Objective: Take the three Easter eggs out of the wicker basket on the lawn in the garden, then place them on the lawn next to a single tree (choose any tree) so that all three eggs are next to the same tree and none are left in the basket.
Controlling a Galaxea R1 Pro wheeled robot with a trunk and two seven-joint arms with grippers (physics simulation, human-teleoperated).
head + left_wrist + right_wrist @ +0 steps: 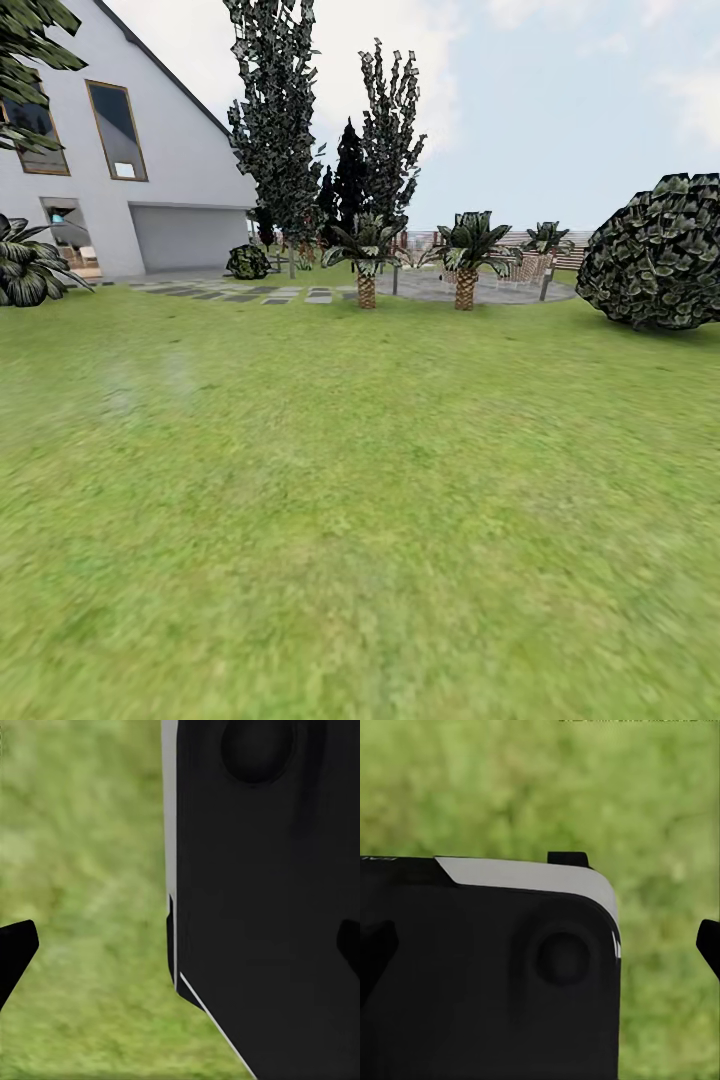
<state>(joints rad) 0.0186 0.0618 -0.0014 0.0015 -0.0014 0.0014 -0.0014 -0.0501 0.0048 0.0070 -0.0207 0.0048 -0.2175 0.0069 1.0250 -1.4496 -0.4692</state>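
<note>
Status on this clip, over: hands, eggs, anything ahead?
Both hands open, empty, over lawn. Open grass ahead. Three short palms and a big bush at the far edge.

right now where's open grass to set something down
The wide green lawn is bare from the near foreground up to the short scaly-trunked palms and the big dark rounded bush. It gets crowded along the grey paved patio.

open lawn (360, 520) runs to short palms (366, 255), a white house (150, 190) and a dark bush (660, 250)
</note>
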